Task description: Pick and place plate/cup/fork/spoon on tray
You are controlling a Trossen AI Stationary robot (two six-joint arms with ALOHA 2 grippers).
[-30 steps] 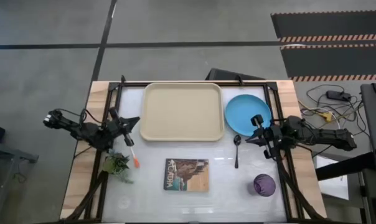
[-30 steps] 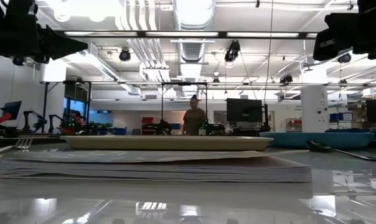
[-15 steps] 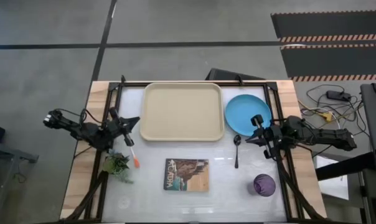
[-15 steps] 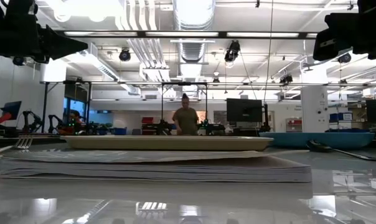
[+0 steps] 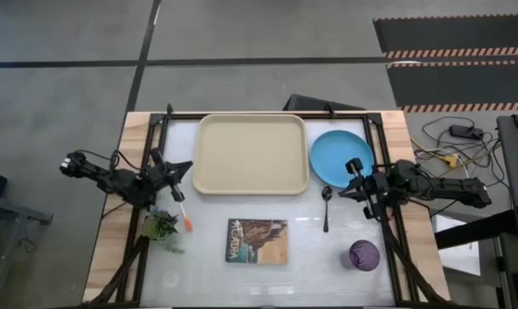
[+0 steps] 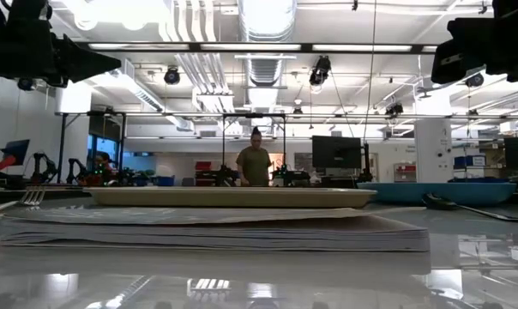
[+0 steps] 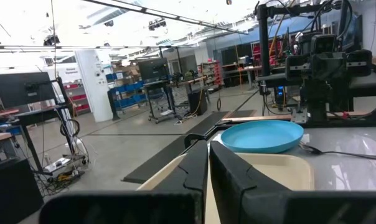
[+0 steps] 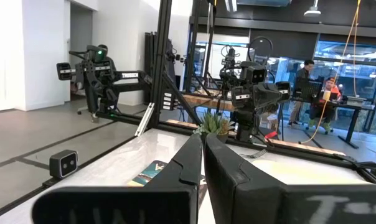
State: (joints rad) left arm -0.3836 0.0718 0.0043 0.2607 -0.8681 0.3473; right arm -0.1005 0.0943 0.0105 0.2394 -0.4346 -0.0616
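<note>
The beige tray lies at the table's far middle. The light-blue plate lies flat just right of it. The dark spoon lies on the table near the plate's near edge. The purple cup stands at the near right. The fork, orange handle end nearest, lies at the left. My left gripper hovers shut left of the tray, above the fork's far end. My right gripper hovers shut beside the spoon's bowl. Both are empty.
A picture-covered book lies at the near middle, between fork and cup. A small green plant lies left of the fork. A black frame runs along the table's far edge. A person stands in the room beyond.
Both arms and all the table's things have kept still. The person in the room behind the table has stepped a little to the left in the low view.
</note>
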